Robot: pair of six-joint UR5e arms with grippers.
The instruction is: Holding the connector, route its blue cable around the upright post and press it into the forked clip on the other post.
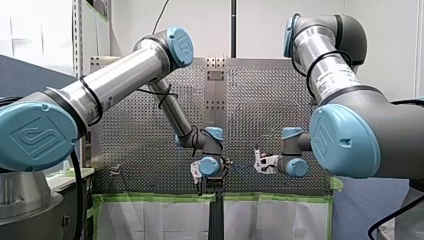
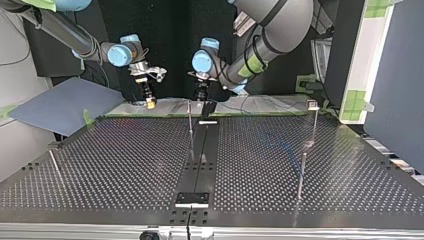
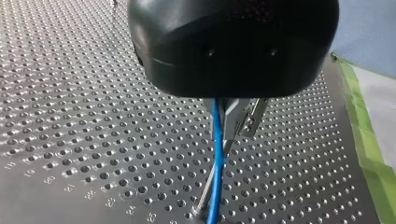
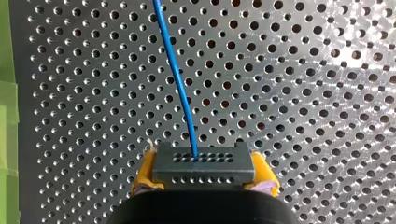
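Note:
In the right wrist view my right gripper is shut on a grey connector, held between its yellow pads. A blue cable leaves the connector and runs ahead over the perforated plate. In the left wrist view my left gripper has its metal fingers closed with the blue cable running down from them, beside a thin upright post. In the top view my right gripper and my left gripper hang at the table's far edge. A post with a clip stands at that view's right.
In the top view a thin post rises near the middle, another post stands nearer the camera at the right, and a short one leans at the left. A black rail runs down the middle. Green tape edges the plate.

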